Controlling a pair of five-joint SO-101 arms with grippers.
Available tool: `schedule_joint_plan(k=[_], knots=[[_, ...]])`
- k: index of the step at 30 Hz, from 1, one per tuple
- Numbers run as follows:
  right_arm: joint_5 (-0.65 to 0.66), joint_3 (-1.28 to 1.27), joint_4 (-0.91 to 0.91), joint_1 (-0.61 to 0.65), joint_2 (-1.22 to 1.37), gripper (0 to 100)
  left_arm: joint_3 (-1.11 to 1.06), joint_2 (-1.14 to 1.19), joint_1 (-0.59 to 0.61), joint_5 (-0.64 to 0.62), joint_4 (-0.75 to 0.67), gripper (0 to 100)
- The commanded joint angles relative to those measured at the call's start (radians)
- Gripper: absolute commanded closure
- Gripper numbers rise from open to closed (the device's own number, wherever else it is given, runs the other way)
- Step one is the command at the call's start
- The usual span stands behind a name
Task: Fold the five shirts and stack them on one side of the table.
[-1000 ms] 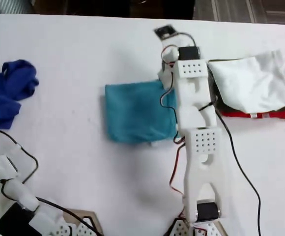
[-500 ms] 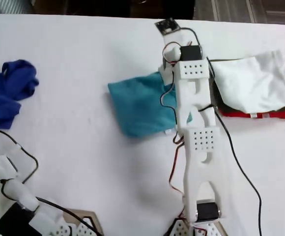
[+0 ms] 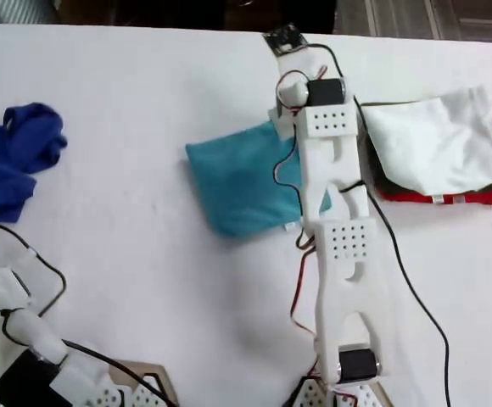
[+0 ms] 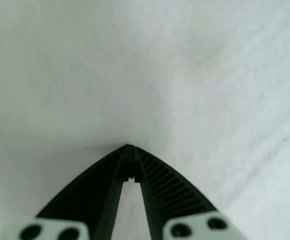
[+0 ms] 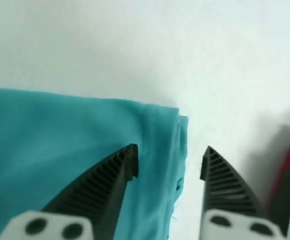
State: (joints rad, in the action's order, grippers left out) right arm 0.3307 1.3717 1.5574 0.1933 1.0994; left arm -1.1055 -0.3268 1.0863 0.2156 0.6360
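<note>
Teal shirt [image 3: 242, 182]: folded flat, skewed. Just to my right of it, white shirt [image 3: 437, 140] lies folded atop a red one [image 3: 441, 197]. Blue shirt [image 3: 13, 157] crumpled, well to its left.

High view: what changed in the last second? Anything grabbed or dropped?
The teal shirt was dragged and twisted. Its end under the right arm went toward the table's far side, so it now lies skewed. The arm then reached slightly farther out. The right gripper is open now at the shirt's edge; whether it gripped earlier isn't visible. The blue shirt and the folded stack stayed put.
</note>
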Motion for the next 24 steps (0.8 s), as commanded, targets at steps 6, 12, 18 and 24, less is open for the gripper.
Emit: schedule_joint_plan(k=[6, 12, 18, 24], knots=[[0.002, -0.026, -0.102, -0.004, -0.007, 85.4, 0.001, -0.025, -0.005, -0.002, -0.006, 97], [0.002, 0.055, -0.140, -0.015, -0.001, 97.4, 0.001, -0.025, -0.005, 0.000, -0.006, 97], [0.002, 0.040, -0.139, -0.027, 0.001, 97.8, 0.001, -0.025, -0.005, 0.000, -0.006, 97], [0.002, 0.051, -0.054, -0.035, -0.010, 93.6, 0.001, -0.025, -0.005, 0.000, -0.006, 97]])
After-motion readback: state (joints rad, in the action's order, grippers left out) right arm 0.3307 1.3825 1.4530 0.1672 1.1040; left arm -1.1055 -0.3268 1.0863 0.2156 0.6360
